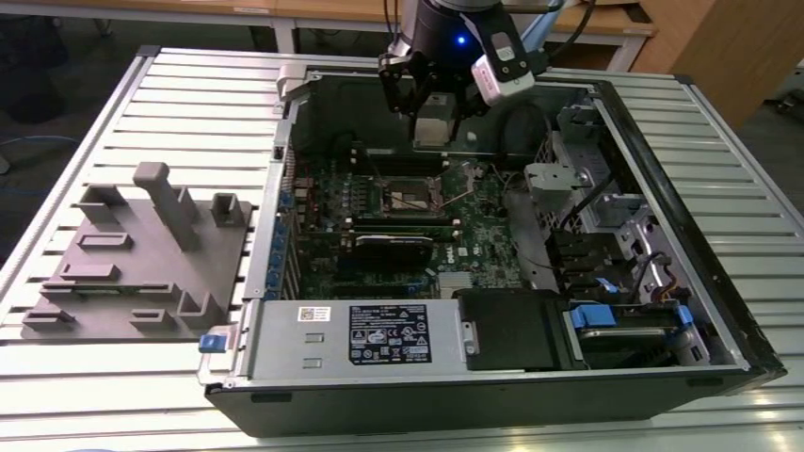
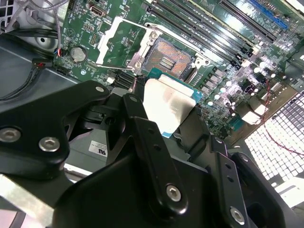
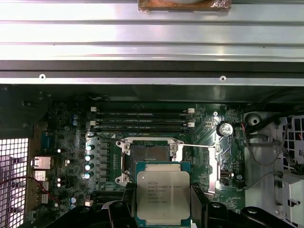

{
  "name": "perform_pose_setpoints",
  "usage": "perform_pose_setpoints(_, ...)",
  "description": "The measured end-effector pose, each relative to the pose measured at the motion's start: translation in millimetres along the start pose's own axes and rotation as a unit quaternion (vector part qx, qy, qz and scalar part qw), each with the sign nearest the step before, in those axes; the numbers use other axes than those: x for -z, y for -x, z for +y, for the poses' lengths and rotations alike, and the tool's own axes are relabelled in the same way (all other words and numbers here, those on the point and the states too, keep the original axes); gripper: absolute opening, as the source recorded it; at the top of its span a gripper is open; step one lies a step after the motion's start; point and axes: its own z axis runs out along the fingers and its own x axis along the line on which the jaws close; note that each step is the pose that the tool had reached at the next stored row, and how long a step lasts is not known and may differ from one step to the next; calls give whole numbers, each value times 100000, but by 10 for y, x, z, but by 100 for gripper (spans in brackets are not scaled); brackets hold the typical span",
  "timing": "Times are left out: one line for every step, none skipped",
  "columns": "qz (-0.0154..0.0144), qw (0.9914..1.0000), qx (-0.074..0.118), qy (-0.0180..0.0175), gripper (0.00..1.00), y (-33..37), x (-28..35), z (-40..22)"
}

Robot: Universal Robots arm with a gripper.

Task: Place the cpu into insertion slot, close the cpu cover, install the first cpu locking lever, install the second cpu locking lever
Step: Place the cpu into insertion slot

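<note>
Holding the cpu [image 3: 163,197] by two opposite edges, metal top showing, the gripper [image 1: 434,125] is closed on the chip and hangs inside the open computer case [image 1: 503,407], which lies on the slatted metal table across the exterior view's middle. The chip hangs clear of the green motherboard [image 1: 377,268], unseated, just beside the insertion slot [image 3: 148,153]. The slot's tan pin field lies bare; the cpu cover [image 2: 105,42] is folded back from it, resting beside it.
</note>
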Motion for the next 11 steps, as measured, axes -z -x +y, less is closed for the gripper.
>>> perform_pose_setpoints(-1, 100000, 0, -2, 54, 0, 0, 0)
perform_pose_setpoints(1, 100000, 0, -5, 54, 0, 0, 0)
perform_pose_setpoints(0, 100000, 0, -2, 54, 0, 0, 0)
perform_pose_setpoints(-2, 100000, 2, -2, 54, 0, 0, 0)
perform_pose_setpoints(-1, 100000, -6, -2, 54, 0, 0, 0)
perform_pose_setpoints(-2, 100000, -28, -1, 54, 0, 0, 0)
perform_pose_setpoints(-8, 100000, -105, -3, 54, 0, 0, 0)
perform_pose_setpoints(-18, 100000, -228, 0, 54, 0, -1, 0)
perform_pose_setpoints(-35, 99999, -406, 5, 54, 0, -2, 0)
perform_pose_setpoints(-55, 99998, -614, 9, 54, 0, -2, 0)
perform_pose_setpoints(-75, 99996, -839, 11, 54, 0, -2, 0)
